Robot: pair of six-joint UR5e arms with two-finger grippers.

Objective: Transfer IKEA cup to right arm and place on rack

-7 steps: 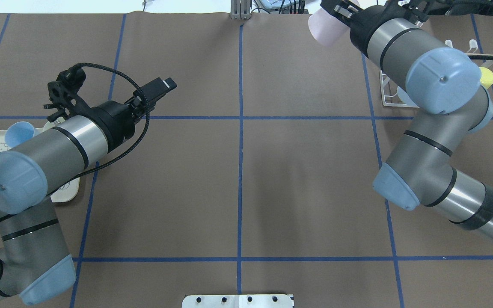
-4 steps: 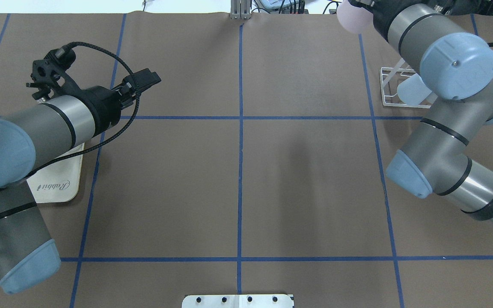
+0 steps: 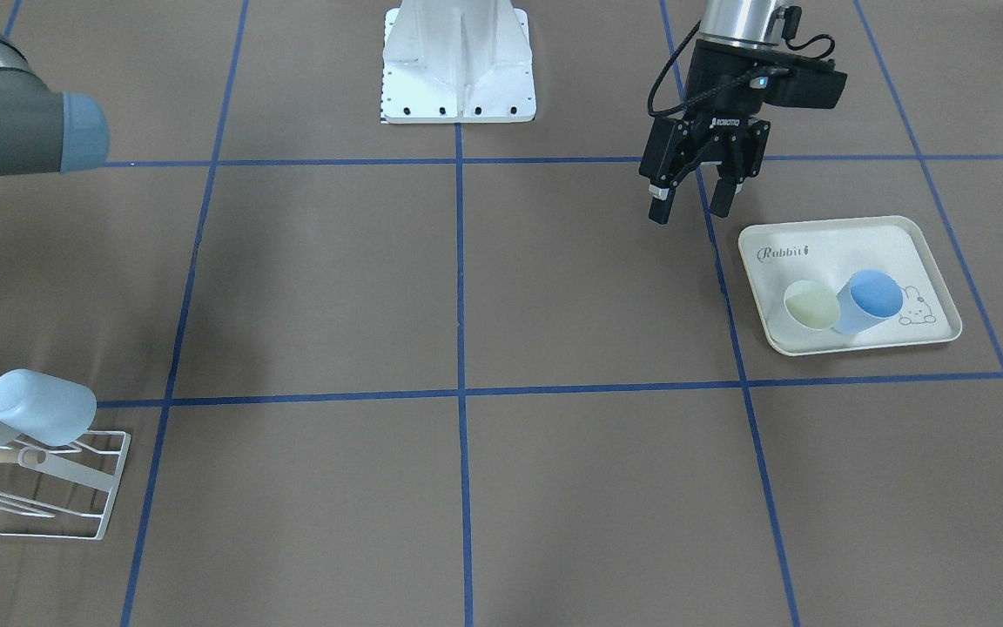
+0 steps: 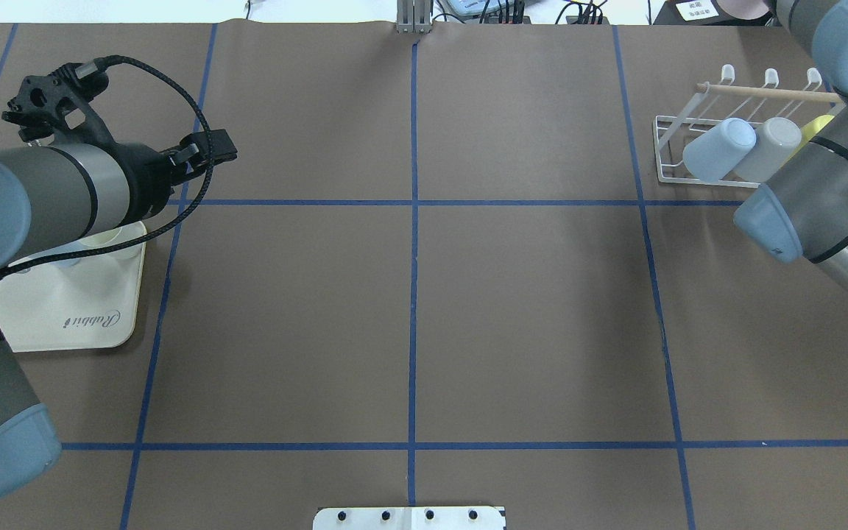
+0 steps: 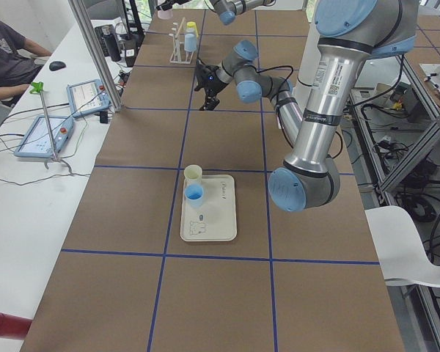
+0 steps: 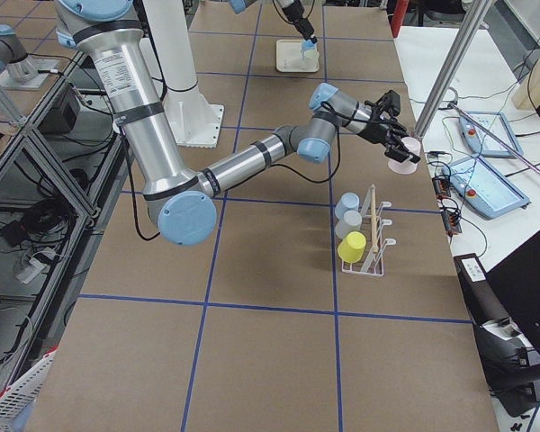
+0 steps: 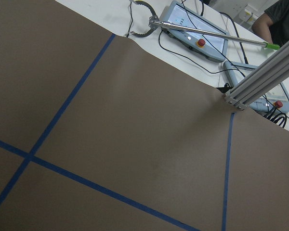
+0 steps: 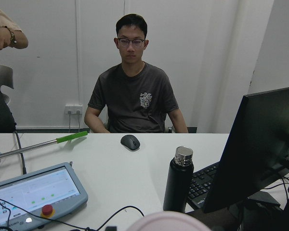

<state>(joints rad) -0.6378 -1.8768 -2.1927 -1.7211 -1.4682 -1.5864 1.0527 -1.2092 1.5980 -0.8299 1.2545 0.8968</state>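
left gripper over the table, fingers spread with nothing between them, just beside the rabbit-print tray that carries two cups. rack at far right, bearing three tilted cups. pink ikea cup at the tip of the right gripper, beyond the rack at the table's operator-side edge, its long axis in line with the gripper and pointing toward the desk; the state of these fingers cannot be told.
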